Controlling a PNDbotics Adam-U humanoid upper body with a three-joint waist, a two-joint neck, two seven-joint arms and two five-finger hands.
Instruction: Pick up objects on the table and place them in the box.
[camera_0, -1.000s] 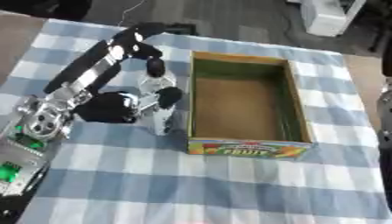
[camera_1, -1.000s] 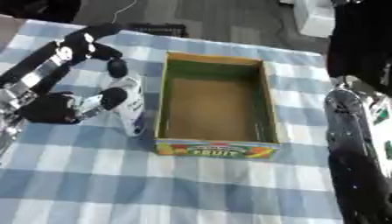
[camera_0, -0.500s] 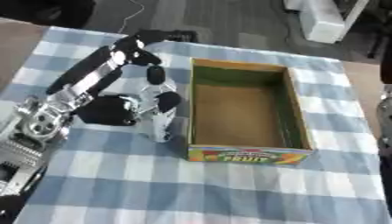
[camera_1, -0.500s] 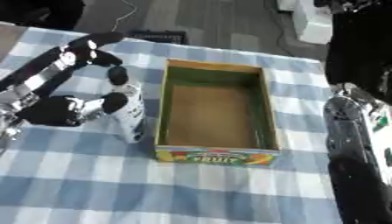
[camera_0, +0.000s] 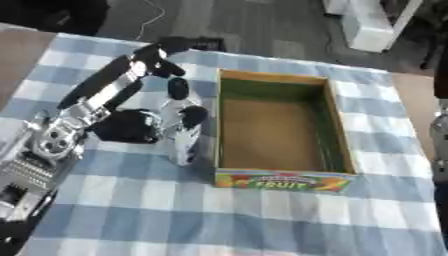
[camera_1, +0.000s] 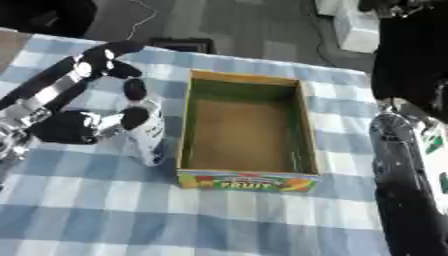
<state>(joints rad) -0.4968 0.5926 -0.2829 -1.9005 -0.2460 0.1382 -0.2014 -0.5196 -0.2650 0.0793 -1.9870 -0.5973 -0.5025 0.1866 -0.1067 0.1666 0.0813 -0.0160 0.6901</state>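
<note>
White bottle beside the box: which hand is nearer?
Left. The left hand is open at the white bottle, just left of the box. The right arm is to the right of the box; its hand is visible at the upper right.

The box's (camera_0: 280, 131) front panel reads "FRUIT"; nothing else is legible.

We see a blue-and-white checked cloth (camera_0: 262, 220) covering the worktop. Beyond its far edge lies grey floor (camera_0: 262, 25), with a thin cable (camera_0: 156, 15) trailing across it and a white cabinet (camera_0: 367, 25) standing at the upper right.
</note>
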